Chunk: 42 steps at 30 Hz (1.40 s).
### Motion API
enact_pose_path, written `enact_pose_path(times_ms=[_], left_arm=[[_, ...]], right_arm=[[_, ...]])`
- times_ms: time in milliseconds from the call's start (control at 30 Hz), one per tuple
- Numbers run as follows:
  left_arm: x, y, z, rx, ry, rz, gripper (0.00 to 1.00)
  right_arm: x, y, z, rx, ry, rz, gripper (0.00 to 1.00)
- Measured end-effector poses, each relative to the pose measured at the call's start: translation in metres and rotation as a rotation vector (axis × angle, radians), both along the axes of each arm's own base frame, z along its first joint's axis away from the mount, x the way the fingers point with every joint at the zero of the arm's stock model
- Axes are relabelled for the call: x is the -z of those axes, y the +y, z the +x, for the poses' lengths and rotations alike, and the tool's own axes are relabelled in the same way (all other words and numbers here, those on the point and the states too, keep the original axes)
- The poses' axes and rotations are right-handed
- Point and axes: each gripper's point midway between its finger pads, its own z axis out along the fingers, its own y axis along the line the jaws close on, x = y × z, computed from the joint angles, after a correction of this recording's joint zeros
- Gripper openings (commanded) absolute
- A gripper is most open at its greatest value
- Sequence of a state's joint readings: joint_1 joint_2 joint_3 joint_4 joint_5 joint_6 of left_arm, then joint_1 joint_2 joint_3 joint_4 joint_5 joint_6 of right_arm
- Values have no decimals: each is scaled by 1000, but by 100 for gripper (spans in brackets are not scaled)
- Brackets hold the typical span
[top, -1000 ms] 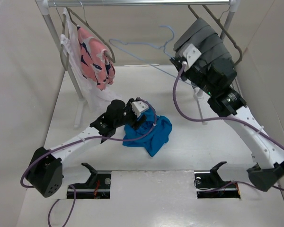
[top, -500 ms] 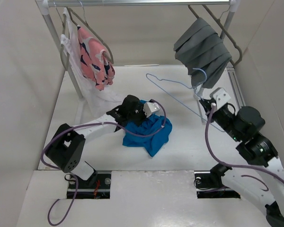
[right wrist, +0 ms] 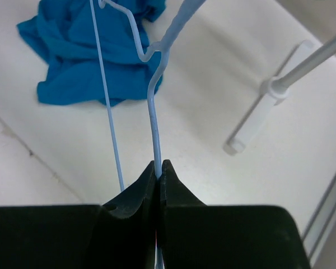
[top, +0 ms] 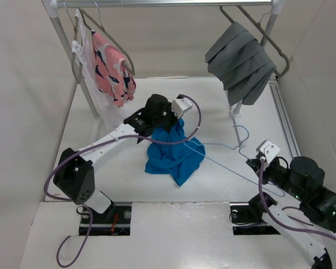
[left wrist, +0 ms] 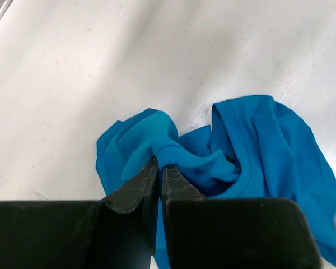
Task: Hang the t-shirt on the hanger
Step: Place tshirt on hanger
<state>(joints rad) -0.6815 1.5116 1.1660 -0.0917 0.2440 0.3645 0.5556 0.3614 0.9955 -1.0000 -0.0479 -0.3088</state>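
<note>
The bright blue t-shirt point(top: 173, 159) lies crumpled in the middle of the table. My left gripper point(top: 171, 123) is at its far edge, shut on a ribbed fold of the cloth point(left wrist: 173, 157), which is pulled up a little. The thin light-blue wire hanger point(top: 224, 162) slants low over the table from the t-shirt's right side toward the front right. My right gripper point(top: 252, 163) is shut on its wire point(right wrist: 154, 112) just below the twisted neck. In the right wrist view the t-shirt point(right wrist: 84, 61) lies beyond the hanger.
A clothes rack spans the back. A pink patterned garment point(top: 113, 64) hangs at its left and a grey cloth point(top: 241, 59) at its right. The rack's white foot point(top: 235, 112) and post stand between the arms' work area and the right wall.
My left gripper closed on the t-shirt's edge and lifted a fold a little. The right arm carried the hanger from up near the rail down to the front right, low over the table.
</note>
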Motion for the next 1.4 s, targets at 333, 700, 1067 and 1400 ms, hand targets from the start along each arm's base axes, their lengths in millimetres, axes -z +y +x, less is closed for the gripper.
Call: enact_pose_path(times_ms=[333,700,1067,1400], left_arm=[[7,3,-6,-48,55,21,0],[11,5,-10,-60,78,32,0],[-18,-2,-6,-86,86,-5,0],[-96,-22,-6,-113,117,-144,0]], right_arm=[[54,10,6,26,107,37,0],[54,43,63,44,70,90,0],[48,43,88,120,31,69,0],[4,87,149,127,-93,66,0]])
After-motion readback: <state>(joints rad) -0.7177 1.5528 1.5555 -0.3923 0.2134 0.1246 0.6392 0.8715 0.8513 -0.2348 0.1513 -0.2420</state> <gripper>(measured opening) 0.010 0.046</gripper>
